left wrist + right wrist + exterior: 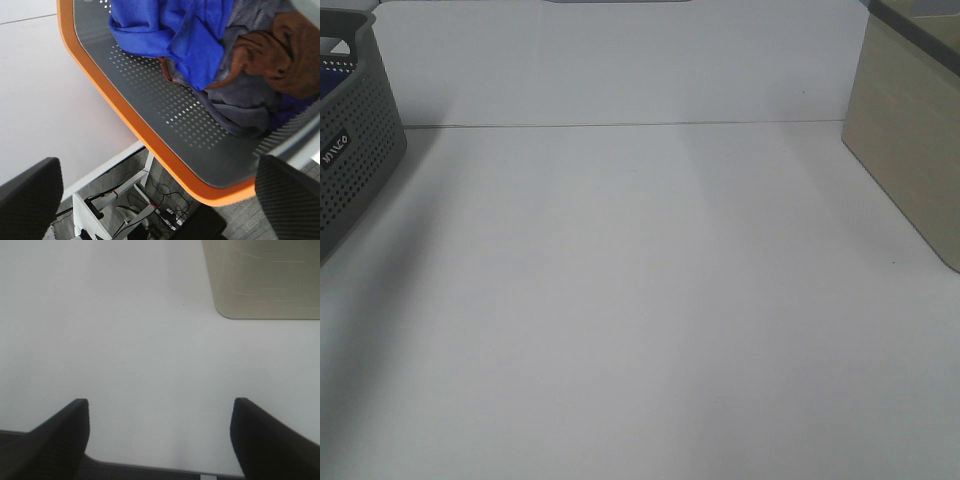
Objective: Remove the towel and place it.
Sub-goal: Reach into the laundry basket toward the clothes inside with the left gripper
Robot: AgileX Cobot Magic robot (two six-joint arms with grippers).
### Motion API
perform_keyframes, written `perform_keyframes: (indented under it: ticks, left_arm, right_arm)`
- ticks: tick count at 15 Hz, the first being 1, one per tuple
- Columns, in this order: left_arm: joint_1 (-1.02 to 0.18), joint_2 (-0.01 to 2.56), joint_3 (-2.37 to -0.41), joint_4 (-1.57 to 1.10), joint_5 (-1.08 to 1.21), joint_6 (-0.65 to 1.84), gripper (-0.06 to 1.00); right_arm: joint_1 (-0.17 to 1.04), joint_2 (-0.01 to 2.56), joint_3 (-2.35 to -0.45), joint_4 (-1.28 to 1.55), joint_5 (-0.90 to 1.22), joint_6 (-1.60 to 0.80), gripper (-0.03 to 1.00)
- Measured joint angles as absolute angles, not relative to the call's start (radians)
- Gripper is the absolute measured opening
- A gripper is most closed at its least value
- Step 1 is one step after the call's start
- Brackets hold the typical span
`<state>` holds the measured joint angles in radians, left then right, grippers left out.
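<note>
Towel: your royal-blue towel (185, 35) lies crumpled inside the basket (165, 115), bunched against one perforated wall; from the high camera you see only a sliver of blue (338, 68) over the rim.
Neighbours: a brown cloth (280, 50) and a grey cloth (240, 105) share the basket, and the towel drapes partly over the grey one.
Basket: grey, with an orange rim, it sits at the left edge of your table (640, 300).
Left gripper: your left gripper (157, 167) hangs above the basket's rim with its fingers (30, 200) spread wide, holding nothing and clear of the cloths.
Right gripper: your right gripper (160, 405) is over bare table, jaws wide apart and empty.
Beige box: it stands at the table's right side (910, 150), near the right gripper but apart from it.
</note>
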<state>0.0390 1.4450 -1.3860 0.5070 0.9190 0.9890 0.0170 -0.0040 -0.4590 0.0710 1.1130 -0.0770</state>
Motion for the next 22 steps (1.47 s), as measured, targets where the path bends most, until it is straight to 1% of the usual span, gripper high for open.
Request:
perform_keyframes:
  ticks: [3, 5, 9, 12, 17, 19, 20, 22]
  left_arm:
    - [0.083, 1.67, -1.52, 0.527, 0.888, 1.039, 0.99]
    - [0.109, 1.763, -1.528, 0.547, 0.849, 1.087, 0.98]
    - [0.17, 1.969, -1.529, 0.592, 0.691, 1.104, 0.98]
    - [0.191, 2.076, -1.548, 0.64, 0.643, 1.106, 0.98]
    - [0.193, 2.185, -1.694, 0.613, 0.627, 1.118, 0.97]
    - [0.193, 2.188, -1.696, 0.58, 0.627, 1.153, 0.97]
    - [0.193, 2.189, -1.697, 0.557, 0.627, 1.172, 0.96]
    - [0.193, 2.189, -1.697, 0.534, 0.627, 1.182, 0.89]
  right_arm:
    - [0.017, -0.004, -0.459, 0.071, 1.113, -0.077, 0.76]
    - [0.017, -0.004, -0.459, 0.071, 1.113, -0.077, 0.76]
    - [0.017, -0.004, -0.456, 0.071, 1.112, -0.077, 0.76]
    - [0.017, -0.004, -0.456, 0.071, 1.112, -0.077, 0.76]
    - [0.017, -0.004, -0.456, 0.072, 1.112, -0.077, 0.76]
    - [0.017, -0.004, -0.456, 0.072, 1.112, -0.077, 0.76]
    - [0.017, -0.004, -0.456, 0.072, 1.112, -0.077, 0.76]
    - [0.017, -0.004, -0.456, 0.072, 1.112, -0.077, 0.76]
